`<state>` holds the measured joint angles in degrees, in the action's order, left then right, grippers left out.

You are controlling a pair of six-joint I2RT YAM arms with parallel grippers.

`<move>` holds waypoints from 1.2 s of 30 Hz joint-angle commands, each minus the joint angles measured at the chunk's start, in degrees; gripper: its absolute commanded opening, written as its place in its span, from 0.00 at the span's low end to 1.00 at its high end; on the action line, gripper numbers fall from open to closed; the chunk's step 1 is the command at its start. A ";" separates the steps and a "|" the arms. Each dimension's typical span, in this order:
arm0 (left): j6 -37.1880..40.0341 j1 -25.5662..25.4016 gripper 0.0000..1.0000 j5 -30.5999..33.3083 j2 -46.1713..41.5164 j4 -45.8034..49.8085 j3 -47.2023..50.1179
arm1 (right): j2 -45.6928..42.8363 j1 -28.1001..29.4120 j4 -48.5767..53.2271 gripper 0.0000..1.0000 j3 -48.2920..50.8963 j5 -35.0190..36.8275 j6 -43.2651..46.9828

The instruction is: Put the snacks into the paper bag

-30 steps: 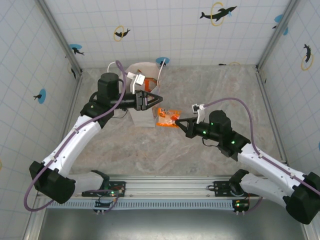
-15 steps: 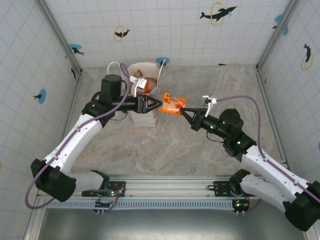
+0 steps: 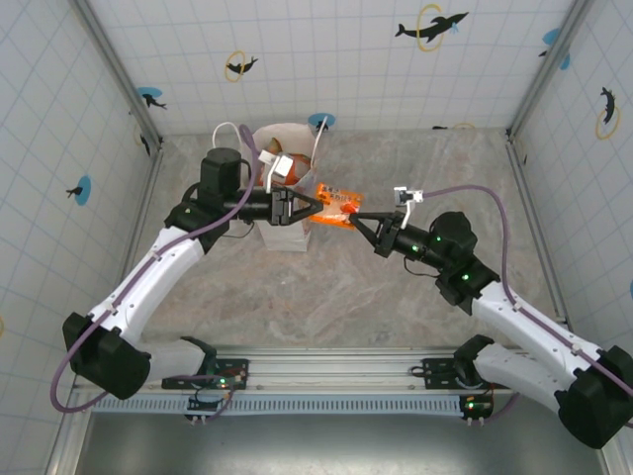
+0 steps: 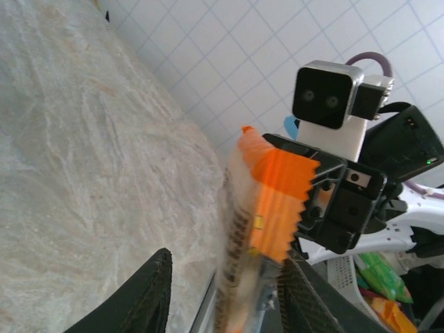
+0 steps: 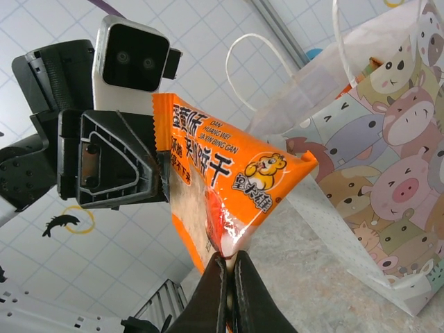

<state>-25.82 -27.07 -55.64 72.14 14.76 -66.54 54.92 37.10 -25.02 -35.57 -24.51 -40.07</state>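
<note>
Right gripper (image 3: pixel 358 220) and left gripper (image 3: pixel 315 205) are pictured meeting just beside the paper bag (image 5: pixel 388 208). An orange snack packet (image 5: pixel 222 180) is pinched by its corner in the right; the left's fingers (image 4: pixel 156 284) are spread around its opposite edge.

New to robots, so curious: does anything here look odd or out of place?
Only the orange packet: it hangs in mid-air beside the paper bag, pinched at a corner by the right gripper, left gripper around its other end.
</note>
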 commanded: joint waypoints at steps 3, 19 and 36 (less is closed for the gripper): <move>-1.65 -0.44 0.25 -2.56 0.28 -3.86 0.58 | 1.62 -0.28 -3.56 0.00 -2.84 -0.89 0.00; -0.60 -0.20 0.00 4.44 1.08 -0.24 -2.83 | 2.78 -0.36 -2.46 0.21 -3.84 0.99 0.75; -7.01 14.08 0.00 12.61 5.38 10.02 -17.64 | -1.68 -1.66 -1.26 0.44 -1.61 6.64 0.62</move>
<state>-30.68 -14.74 -45.41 76.20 20.80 -80.09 54.04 35.59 -24.91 -36.36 -19.16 -39.20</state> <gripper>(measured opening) 0.072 0.443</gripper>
